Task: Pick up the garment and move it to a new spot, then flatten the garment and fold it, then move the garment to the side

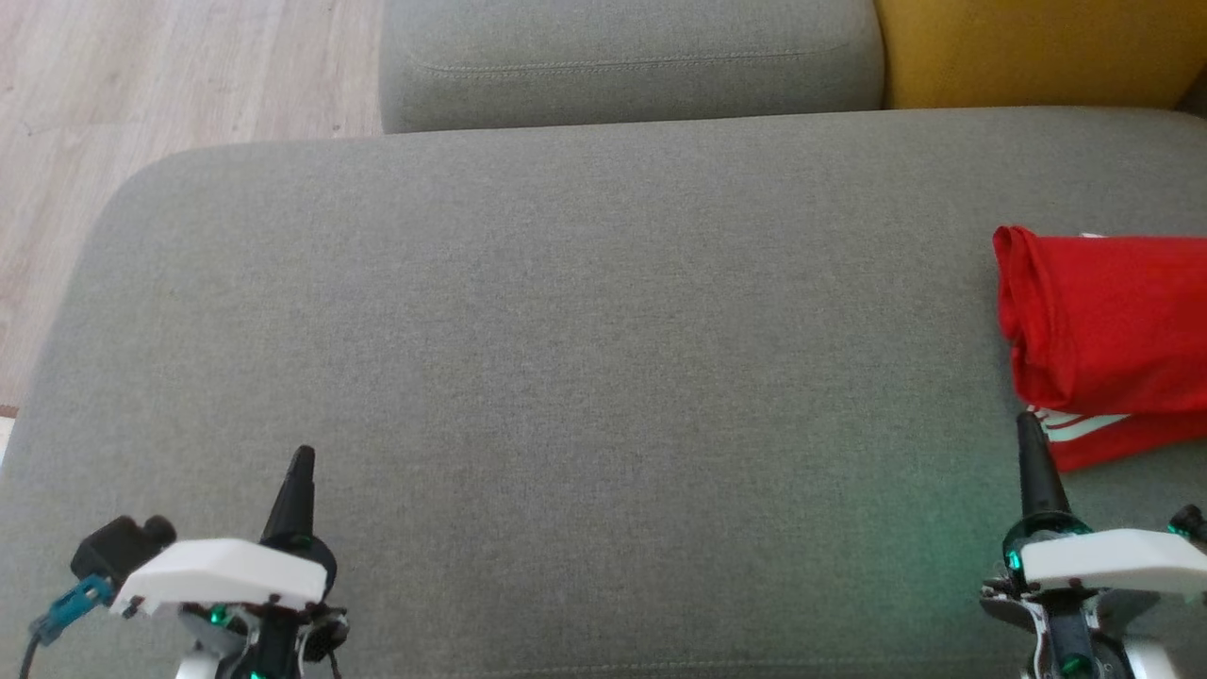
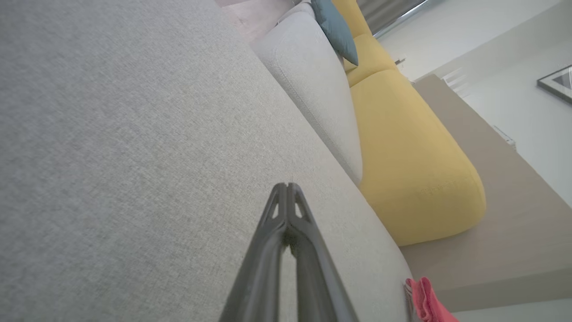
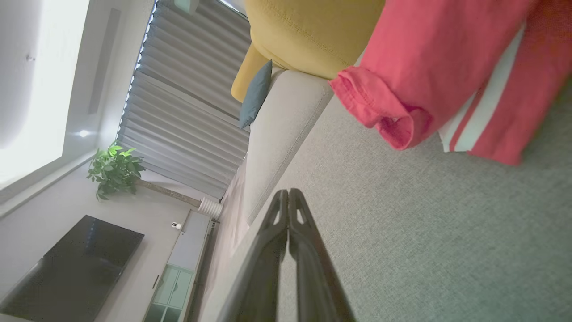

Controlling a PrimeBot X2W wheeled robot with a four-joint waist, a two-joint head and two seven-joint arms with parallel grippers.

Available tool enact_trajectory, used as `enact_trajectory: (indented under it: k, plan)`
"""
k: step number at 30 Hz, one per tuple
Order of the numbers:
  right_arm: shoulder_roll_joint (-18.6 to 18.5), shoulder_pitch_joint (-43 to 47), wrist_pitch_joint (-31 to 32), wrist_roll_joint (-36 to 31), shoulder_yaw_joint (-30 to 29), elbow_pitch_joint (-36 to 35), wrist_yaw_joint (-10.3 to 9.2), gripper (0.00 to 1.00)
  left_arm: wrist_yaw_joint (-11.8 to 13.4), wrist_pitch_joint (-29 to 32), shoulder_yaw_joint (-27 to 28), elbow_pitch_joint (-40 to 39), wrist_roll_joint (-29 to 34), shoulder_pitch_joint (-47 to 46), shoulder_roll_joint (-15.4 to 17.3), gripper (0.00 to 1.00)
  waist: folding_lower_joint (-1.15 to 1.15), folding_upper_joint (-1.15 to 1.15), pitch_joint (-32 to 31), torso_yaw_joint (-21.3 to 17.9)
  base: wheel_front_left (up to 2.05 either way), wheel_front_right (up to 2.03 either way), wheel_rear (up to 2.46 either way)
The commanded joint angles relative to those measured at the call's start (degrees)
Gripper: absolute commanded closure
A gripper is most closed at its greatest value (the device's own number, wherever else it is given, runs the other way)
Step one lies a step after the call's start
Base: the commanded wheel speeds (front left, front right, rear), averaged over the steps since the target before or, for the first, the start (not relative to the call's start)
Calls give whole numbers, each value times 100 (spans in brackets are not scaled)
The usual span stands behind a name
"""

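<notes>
Evidently, the garment [image 1: 1103, 330] is folded and laid at the right edge of the grey seat cushion [image 1: 566, 358]; the task is judged nearly complete. The left gripper [image 1: 302, 462] and right gripper [image 1: 1028, 429] are clenched empty at the cushion's near edge. The garment lies just beyond the right fingertips.

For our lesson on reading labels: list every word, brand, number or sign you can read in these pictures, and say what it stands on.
No text can be read in any view.
The red garment carries only white stripes, no letters.
A faint mark on the yellow cushion is too blurred to read.
</notes>
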Motion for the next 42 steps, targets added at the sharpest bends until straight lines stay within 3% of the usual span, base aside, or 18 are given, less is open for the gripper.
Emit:
enact_trajectory:
  k: [1, 42]
  plan:
    - [-126, -326, 42, 147, 41, -161, 24, 100, -56, 38, 228, -141, -134, -316, 44, 100, 0, 0, -1, -1, 0, 0, 0]
    - [-127, -677, 339, 2764, -154, 210, 37, 100, -683, 689, 1084, 0, -2696, -530, -272, 100, 0, 0, -46, -67, 0, 0, 0]
